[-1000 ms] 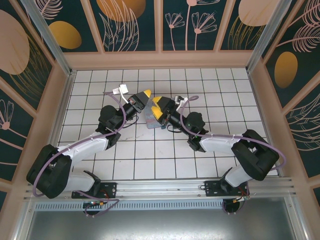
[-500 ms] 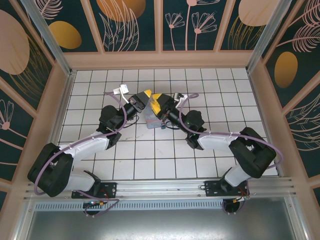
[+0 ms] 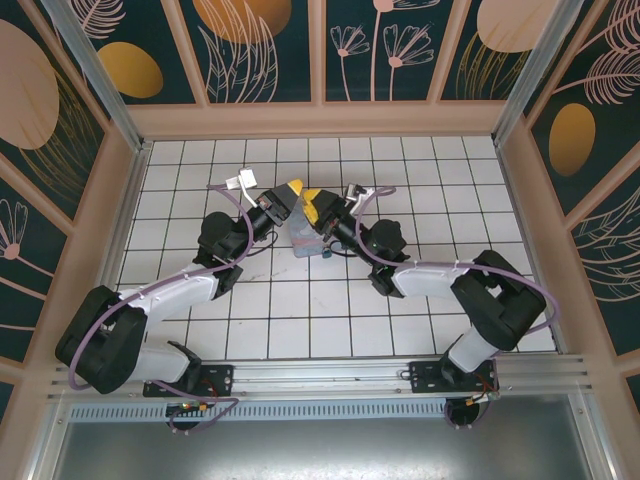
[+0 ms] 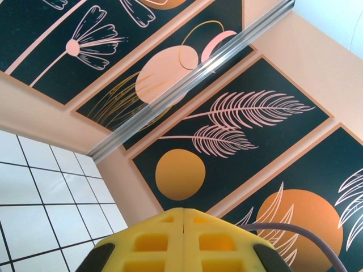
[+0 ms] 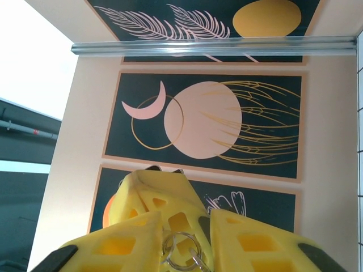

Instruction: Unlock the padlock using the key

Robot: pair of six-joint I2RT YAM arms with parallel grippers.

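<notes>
Key [image 5: 177, 251]: in the slot between the yellow fingers [image 5: 119, 249] of the right gripper [image 5: 186, 220]; over the far-middle tiles, where the two arms' tips meet.
Key's look: thin ring of bright metal, round, seen almost face-on in the right wrist view; a second, smaller ring linked at its lower right and cut by the frame edge; blade hidden; too small to make out from overhead.
Right gripper [image 3: 310, 201]: fingers drawn narrow and closing on the key; ring lying against the finger on the left of the wrist view; pointed away from its base toward the left arm's tip.
Left gripper [image 3: 293, 187]: fingers pressed flat together, a single thin seam between the two yellow pads [image 4: 153, 241] in the left wrist view; what it grips, if anything, cannot be told; tip just beside the right gripper's tip, contact impossible to judge; rising straight beyond the key in the right wrist view.
Box [image 3: 300, 242]: pastel blue-grey with a pinkish tinge; on the table just on the near side of the fingertips; upper part overlapped by the right gripper from overhead, touching or not unclear.
Table [image 3: 300, 320]: white tiles with dark grid lines.
Walls [image 3: 270, 50]: dark panels with peach leaves and orange discs.
</notes>
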